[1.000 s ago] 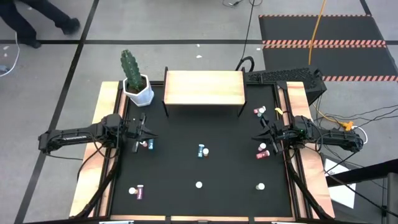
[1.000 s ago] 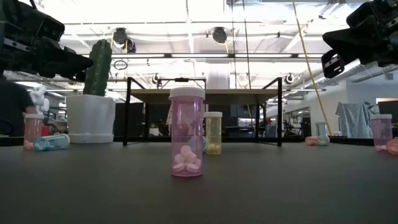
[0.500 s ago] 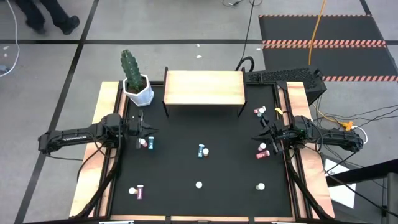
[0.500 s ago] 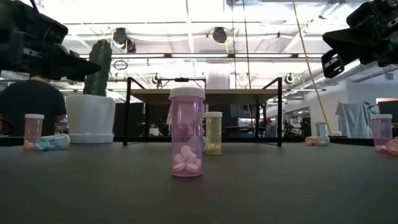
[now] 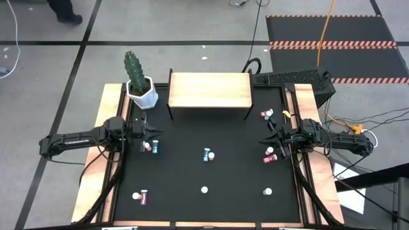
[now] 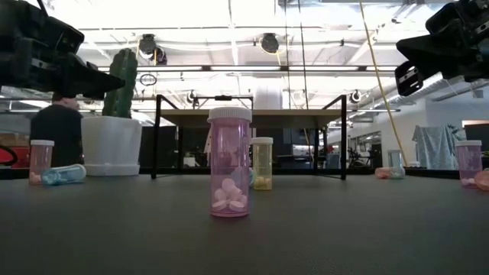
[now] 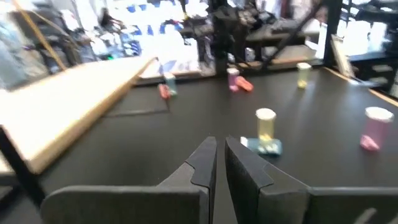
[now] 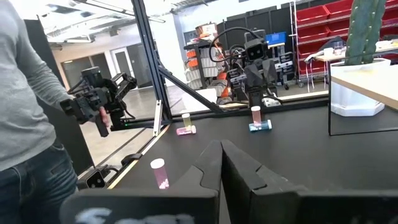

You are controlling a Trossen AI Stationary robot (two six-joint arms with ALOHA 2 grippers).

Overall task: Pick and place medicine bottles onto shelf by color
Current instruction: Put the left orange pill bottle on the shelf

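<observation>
Nothing sorted yet: shelf (image 5: 209,90) top is bare, every medicine bottle (image 5: 208,154) on the black table in front of it. Left gripper (image 5: 152,133) and right gripper (image 5: 266,139) both closed, empty, flanking the shelf's front.

Shelf (image 5: 209,89): you see pale, smooth matt wood on thin black legs.
Table (image 5: 211,176): matt black top.
Bottles (image 6: 229,162): in front of the shelf, clear glossy tinted plastic, white caps.
</observation>
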